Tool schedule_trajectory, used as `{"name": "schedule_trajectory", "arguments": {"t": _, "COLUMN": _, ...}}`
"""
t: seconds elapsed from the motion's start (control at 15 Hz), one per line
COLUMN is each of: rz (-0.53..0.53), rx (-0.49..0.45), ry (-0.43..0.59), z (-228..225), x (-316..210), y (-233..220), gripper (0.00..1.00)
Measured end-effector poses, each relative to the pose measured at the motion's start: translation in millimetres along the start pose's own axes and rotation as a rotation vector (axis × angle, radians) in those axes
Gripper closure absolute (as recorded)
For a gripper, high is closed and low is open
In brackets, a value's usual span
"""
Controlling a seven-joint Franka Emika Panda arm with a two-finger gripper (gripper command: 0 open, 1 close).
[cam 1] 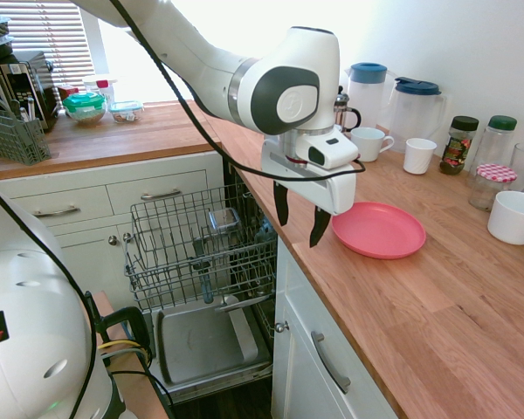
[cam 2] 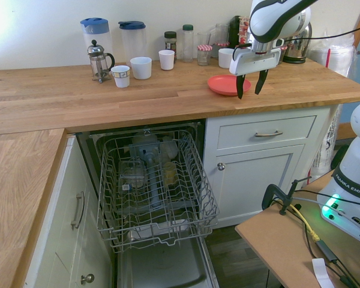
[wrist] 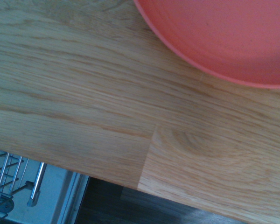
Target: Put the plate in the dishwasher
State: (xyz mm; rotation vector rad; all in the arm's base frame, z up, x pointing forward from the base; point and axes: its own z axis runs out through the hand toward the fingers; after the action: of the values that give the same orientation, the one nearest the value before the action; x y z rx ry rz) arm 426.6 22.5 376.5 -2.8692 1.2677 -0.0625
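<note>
The coral-pink plate (cam 1: 380, 230) (cam 2: 224, 84) (wrist: 224, 37) lies flat on the wooden counter (cam 1: 437, 305), near its front edge. My gripper (cam 1: 300, 218) (cam 2: 250, 84) hangs open well above the counter, beside the plate's edge nearest the dishwasher, with nothing between its dark fingers. The dishwasher (cam 1: 201, 253) (cam 2: 153, 186) stands open below the counter. Its grey wire rack is pulled out and its door is folded down. A few items sit in the rack.
White mugs (cam 1: 371, 144) (cam 2: 141, 67), a French press (cam 2: 99, 60), two jugs (cam 1: 412, 109), jars and a white bowl (cam 1: 515, 216) stand along the back of the counter. White drawers with metal handles (cam 2: 269, 134) flank the dishwasher.
</note>
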Motion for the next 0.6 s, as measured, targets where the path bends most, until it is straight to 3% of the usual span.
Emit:
{"name": "schedule_trajectory", "arguments": {"t": 0.33, "rz": 0.063, "rx": 0.052, "ry": 0.046, "z": -16.6, "x": -2.4, "y": -18.9, "gripper": 0.00}}
{"name": "schedule_trajectory", "arguments": {"t": 0.6, "rz": 0.184, "rx": 0.094, "ry": 0.050, "z": -35.5, "x": 26.1, "y": -15.5, "gripper": 0.00}}
